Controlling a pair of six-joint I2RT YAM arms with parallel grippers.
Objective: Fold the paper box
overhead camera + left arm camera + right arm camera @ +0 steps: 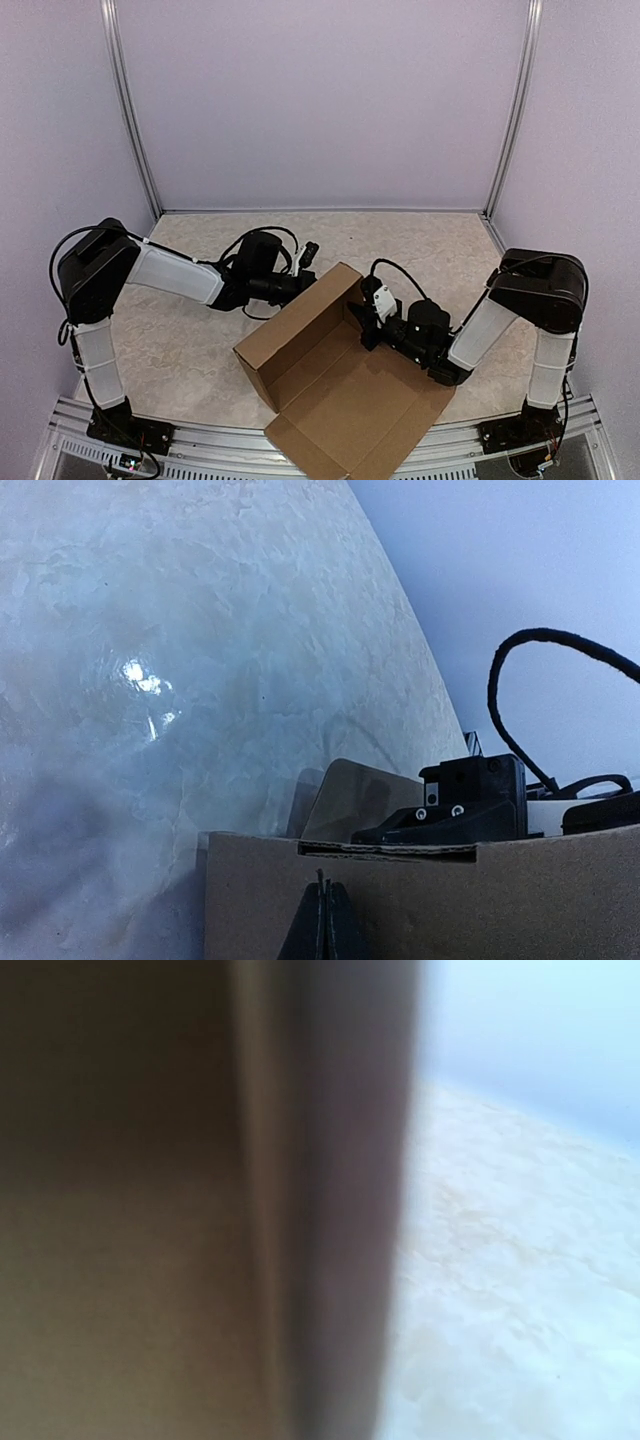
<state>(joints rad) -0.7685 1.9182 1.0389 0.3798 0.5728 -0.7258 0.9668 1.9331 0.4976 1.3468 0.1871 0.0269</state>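
Left gripper (pixel 322 926) has its fingers pressed together, tips set against the outside of the paper box (pixel 330 375) at its far-left wall. That box sits half formed on the table (pixel 180 345), walls up and lid panel lying flat on its near side. My right gripper (pixel 369 322) reaches inside the box at its right-hand wall, jaws together. Its wrist view is a brown blur, so I cannot tell whether cardboard is pinched between them. I judge I should brace the left wall from outside while the right presses its flap squarely along the crease. No brand, label or writing shows on the cardboard.
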